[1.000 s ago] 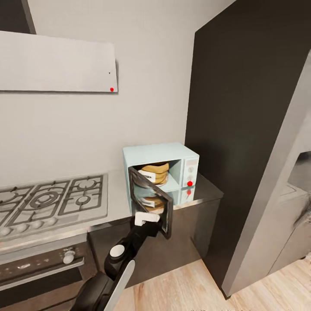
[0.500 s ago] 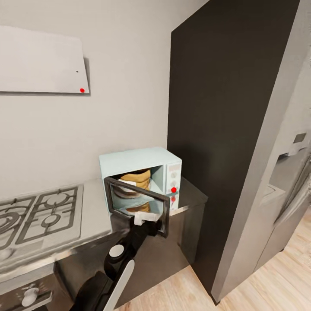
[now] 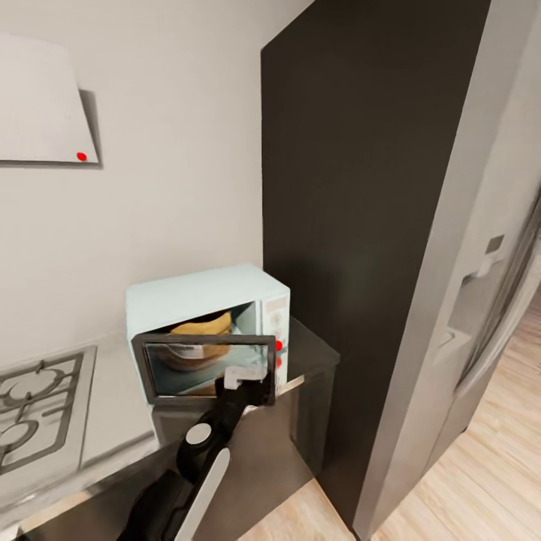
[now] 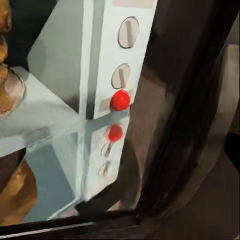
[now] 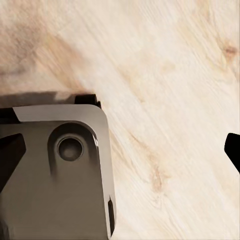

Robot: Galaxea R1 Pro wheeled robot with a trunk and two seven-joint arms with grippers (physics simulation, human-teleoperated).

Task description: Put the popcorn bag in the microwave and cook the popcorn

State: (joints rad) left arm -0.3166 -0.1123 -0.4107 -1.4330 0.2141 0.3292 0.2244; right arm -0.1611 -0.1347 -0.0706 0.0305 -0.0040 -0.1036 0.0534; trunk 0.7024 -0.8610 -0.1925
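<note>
The pale mint-blue microwave (image 3: 197, 297) stands on the glossy grey countertop (image 3: 113, 409), beside a tall dark cabinet. Its dark glass door (image 3: 188, 367) is swung nearly shut, with a gap along the top. Through the gap and the glass I see the tan popcorn bag (image 3: 200, 329) inside. My left gripper (image 3: 249, 382) rests against the door's outer face near its free edge; its fingers are hard to make out. The left wrist view looks at the knob panel (image 4: 121, 75) with its red dot (image 4: 120, 100), and a sliver of the bag (image 4: 4, 30). My right gripper (image 5: 120, 152) hangs over the floor, dark fingertips (image 5: 233, 150) wide apart.
A steel gas hob (image 3: 34, 409) lies at the left on the counter, under a flat grey range hood (image 3: 37, 105). A tall dark cabinet (image 3: 353, 225) rises right of the microwave, then a grey fridge (image 3: 481, 270). Light wood floor (image 5: 165, 75) lies below, with part of my base (image 5: 55, 175).
The head view has swung to the right. The microwave door has gone from half open to almost shut, with my left gripper staying against it.
</note>
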